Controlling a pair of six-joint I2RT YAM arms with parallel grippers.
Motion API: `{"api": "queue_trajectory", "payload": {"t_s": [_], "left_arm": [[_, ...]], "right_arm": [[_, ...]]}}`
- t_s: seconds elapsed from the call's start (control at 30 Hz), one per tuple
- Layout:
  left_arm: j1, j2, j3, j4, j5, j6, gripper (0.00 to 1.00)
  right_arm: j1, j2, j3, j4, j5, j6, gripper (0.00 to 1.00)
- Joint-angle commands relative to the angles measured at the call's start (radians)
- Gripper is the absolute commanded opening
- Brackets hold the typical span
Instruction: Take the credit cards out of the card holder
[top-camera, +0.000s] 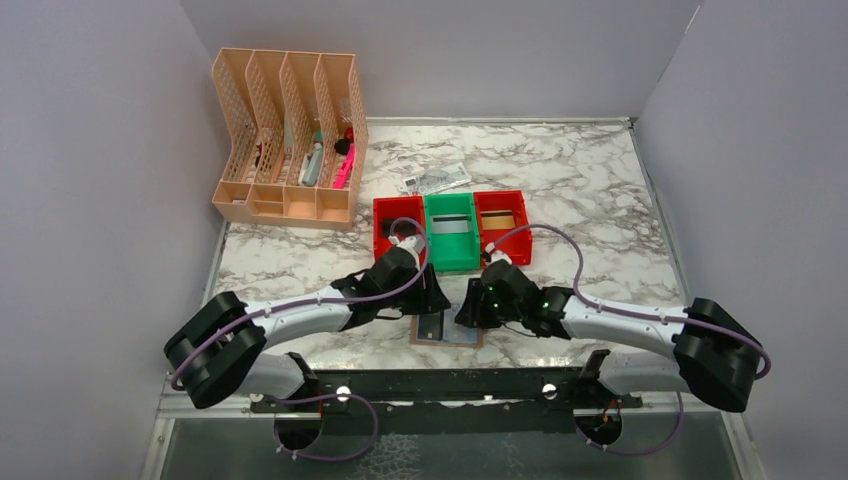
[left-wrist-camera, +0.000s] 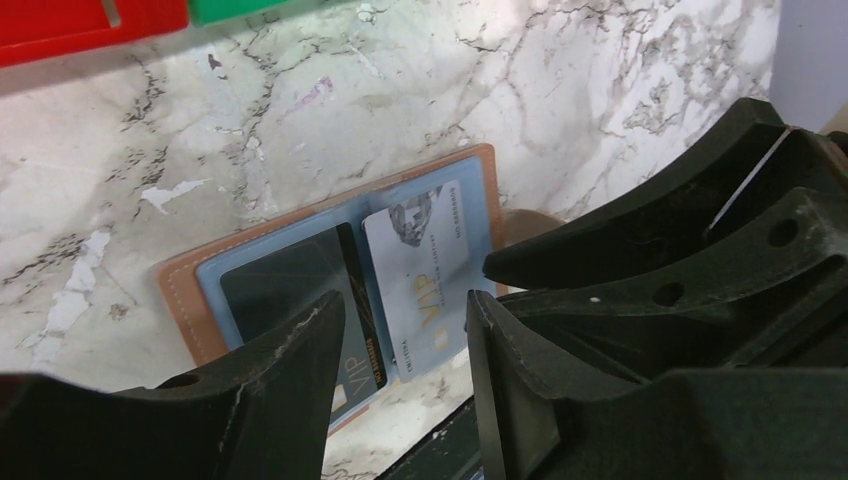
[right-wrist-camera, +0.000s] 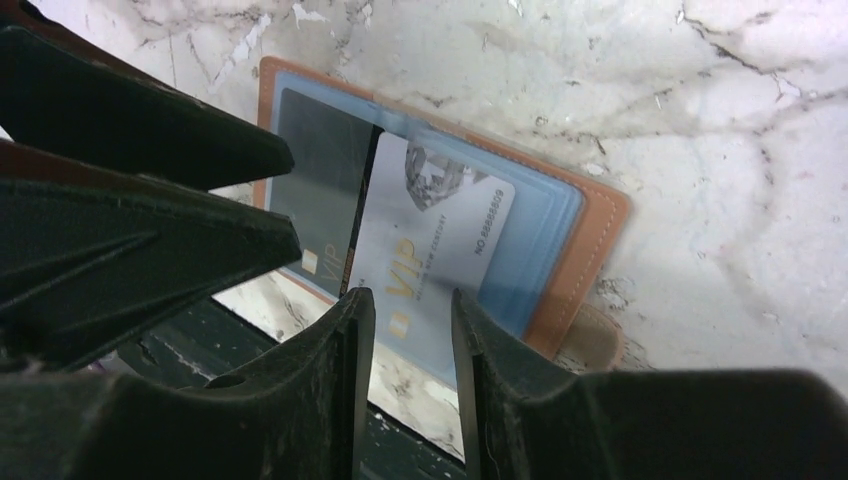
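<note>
Silver card (right-wrist-camera: 430, 240) framed by right tool (right-wrist-camera: 408, 310), holder (right-wrist-camera: 590, 230) beneath

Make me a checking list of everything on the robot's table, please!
Surface: marble table, no spills seen.
Job's things: card holder lies open at the near edge; dark card tucked in, silver card poking out.
Clutter: three bins, crumpled note, peach organiser.
Grippers: left gripper open over the holder; right gripper has jaws either side of the silver card, grip unclear.
Cables: purple cables loop along both arms, no snag seen.
Surroundings: plain walls; nothing else seen.
</note>
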Motion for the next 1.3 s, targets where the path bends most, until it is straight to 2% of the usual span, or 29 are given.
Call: {"api": "queue_trajectory", "payload": {"t_s": [0.0,0.23,0.4,0.53,0.77,0.97,1.27], "left_arm": [[0.014,0.027,-0.015,0.09,0.089,-0.022,0.51],[0.016,0.088,-0.006,0.086,0.118,-0.01,0.48],[0.016,0.127,0.016,0.041,0.122,0.016,0.44],[0.016,0.142,0.03,-0.002,0.106,0.033,0.4],[0.016,0.169,0.011,0.086,0.162,0.014,0.32],[0.016,0.2,-0.047,0.228,0.239,-0.04,0.25],[0.016,0.186,-0.045,0.232,0.217,-0.04,0.11]], "right_arm": [[-0.002,0.058,0.047,-0.035,0.066,0.006,0.37],[-0.003,0.101,-0.015,-0.026,0.089,0.044,0.32],[-0.003,0.107,-0.043,-0.032,0.105,0.095,0.24],[-0.003,0.083,-0.055,-0.037,0.123,0.128,0.23],[-0.002,0.048,-0.065,-0.052,0.152,0.144,0.24],[-0.003,0.048,-0.061,-0.072,0.163,0.157,0.24],[-0.003,0.034,-0.08,-0.058,0.166,0.18,0.24]]}}
